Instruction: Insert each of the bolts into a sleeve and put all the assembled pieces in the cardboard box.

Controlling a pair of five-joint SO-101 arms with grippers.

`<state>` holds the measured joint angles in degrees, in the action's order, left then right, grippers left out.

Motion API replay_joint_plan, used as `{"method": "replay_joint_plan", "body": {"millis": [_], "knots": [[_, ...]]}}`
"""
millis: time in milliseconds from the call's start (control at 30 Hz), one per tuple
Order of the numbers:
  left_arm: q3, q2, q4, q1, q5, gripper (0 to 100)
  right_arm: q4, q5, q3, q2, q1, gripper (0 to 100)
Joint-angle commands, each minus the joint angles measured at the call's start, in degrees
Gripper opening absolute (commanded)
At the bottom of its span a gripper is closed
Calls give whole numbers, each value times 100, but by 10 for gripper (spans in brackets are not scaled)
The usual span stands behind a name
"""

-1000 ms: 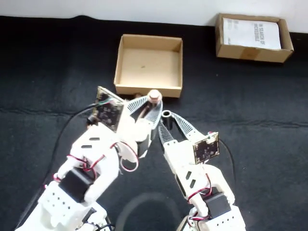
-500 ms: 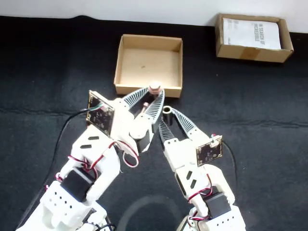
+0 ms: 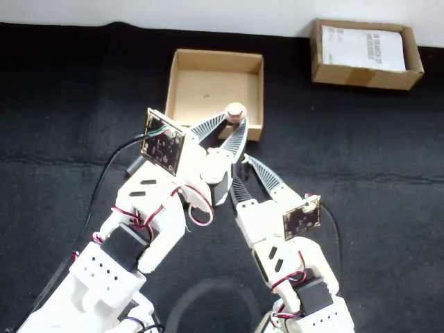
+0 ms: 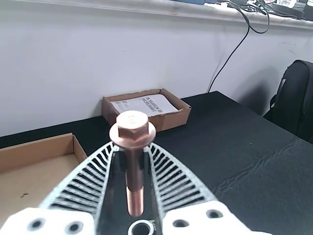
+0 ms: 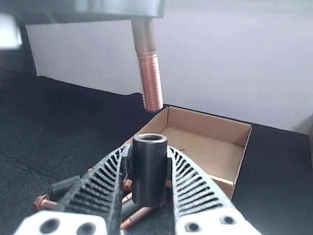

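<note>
Left end effector (image 4: 131, 147) pinched bolt (image 4: 132, 169) | right end effector (image 5: 148, 148) pinched sleeve (image 5: 149, 171) just beneath | uninserted; cardboard box (image 3: 208, 90) held nothing.

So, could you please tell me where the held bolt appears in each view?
High view: the bolt head at the cardboard box's near wall, in the left tool.
Left wrist view: bolt upright in that tool.
Right wrist view: bolt thread above the sleeve.
Shared landmark: the cardboard box.
</note>
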<state>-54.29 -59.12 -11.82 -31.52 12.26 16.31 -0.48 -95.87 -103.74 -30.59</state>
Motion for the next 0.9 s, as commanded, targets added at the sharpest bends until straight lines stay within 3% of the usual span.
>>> {"method": "replay_joint_plan", "body": {"millis": [0, 100, 300, 733, 867], "knots": [[365, 31, 123, -84, 44, 8, -110, 9, -752, -110, 48, 6], [365, 31, -141, -92, 105, 8, -110, 9, -752, -110, 57, 6], [356, 31, -536, -92, 897, 8, -127, 9, -752, -110, 57, 6], [75, 40, -651, -110, 897, 8, -127, 9, -743, -119, 57, 6], [75, 48, -774, -435, 897, 9, -127, 9, -743, -119, 57, 6]]}}
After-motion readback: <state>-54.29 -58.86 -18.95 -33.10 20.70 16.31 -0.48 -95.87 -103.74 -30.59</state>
